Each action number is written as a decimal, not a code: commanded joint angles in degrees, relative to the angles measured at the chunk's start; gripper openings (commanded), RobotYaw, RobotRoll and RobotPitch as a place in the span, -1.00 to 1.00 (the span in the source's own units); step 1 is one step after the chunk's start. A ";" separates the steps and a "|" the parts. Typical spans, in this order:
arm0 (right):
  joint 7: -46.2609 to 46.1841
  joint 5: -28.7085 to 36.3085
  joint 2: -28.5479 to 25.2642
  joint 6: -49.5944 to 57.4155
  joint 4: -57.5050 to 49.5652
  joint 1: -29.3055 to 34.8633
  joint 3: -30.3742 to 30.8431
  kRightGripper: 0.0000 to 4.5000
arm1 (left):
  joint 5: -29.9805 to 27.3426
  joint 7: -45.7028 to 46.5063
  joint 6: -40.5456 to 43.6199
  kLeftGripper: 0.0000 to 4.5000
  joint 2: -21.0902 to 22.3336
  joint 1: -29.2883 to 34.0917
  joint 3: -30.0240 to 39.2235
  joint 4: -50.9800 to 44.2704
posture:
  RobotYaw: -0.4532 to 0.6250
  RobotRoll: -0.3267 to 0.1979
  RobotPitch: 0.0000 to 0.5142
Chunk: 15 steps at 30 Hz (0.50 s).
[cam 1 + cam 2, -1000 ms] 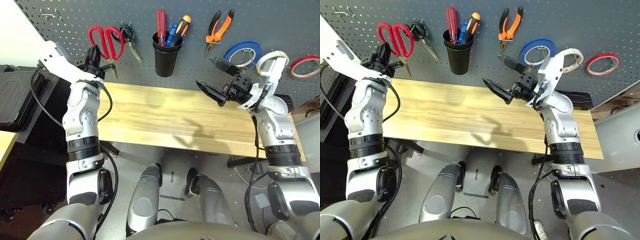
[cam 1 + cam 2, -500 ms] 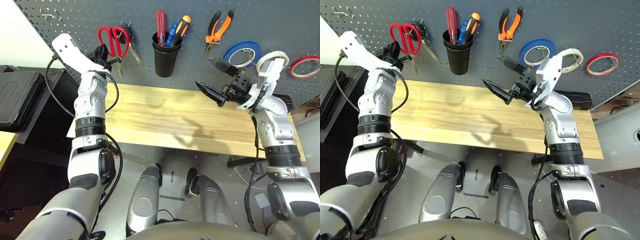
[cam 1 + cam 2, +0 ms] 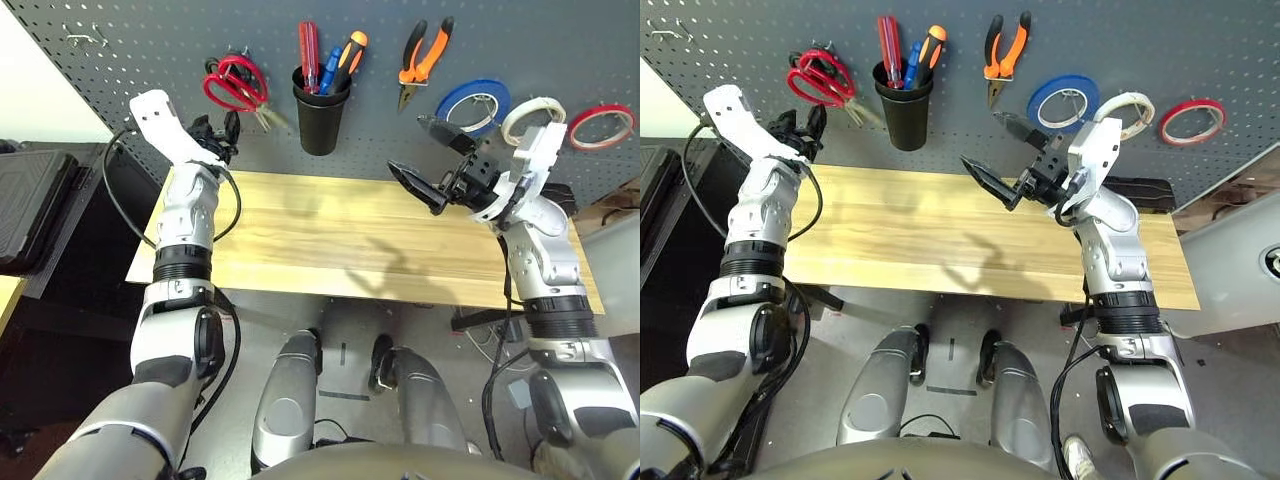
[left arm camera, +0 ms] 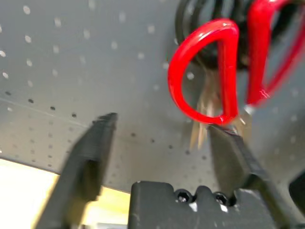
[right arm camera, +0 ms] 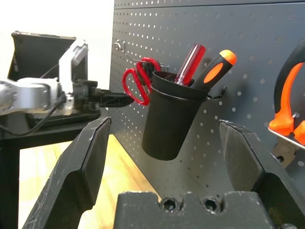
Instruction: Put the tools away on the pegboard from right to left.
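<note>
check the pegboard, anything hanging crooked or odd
The red-handled scissors hang tilted, overlapping black-handled scissors on the pegboard. The other tools look settled.

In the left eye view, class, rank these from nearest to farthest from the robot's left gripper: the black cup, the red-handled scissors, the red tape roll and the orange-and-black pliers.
1. Red-handled scissors: hanging just above the left gripper, at the pegboard's left.
2. Black cup: middle of the board.
3. Orange-and-black pliers: right of the cup.
4. Red tape roll: far right end.
</note>
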 commanded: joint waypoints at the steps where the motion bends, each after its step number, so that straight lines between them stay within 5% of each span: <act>1: -0.48 0.38 0.06 0.61 -1.44 1.50 0.23 1.00 | 0.35 0.45 2.86 0.99 -0.09 4.07 -0.71 -7.07 | 0.22 0.25 -0.31; 7: -11.09 -4.20 0.73 2.30 -1.80 4.78 -1.33 1.00 | 2.23 -0.09 4.17 0.99 0.48 14.52 -2.18 -17.52 | 0.21 0.25 -0.29; 15: -32.14 -12.76 3.38 0.70 0.73 9.98 -5.92 1.00 | 5.06 -1.55 -3.29 0.99 1.48 22.04 -1.92 -17.76 | 0.14 0.25 -0.27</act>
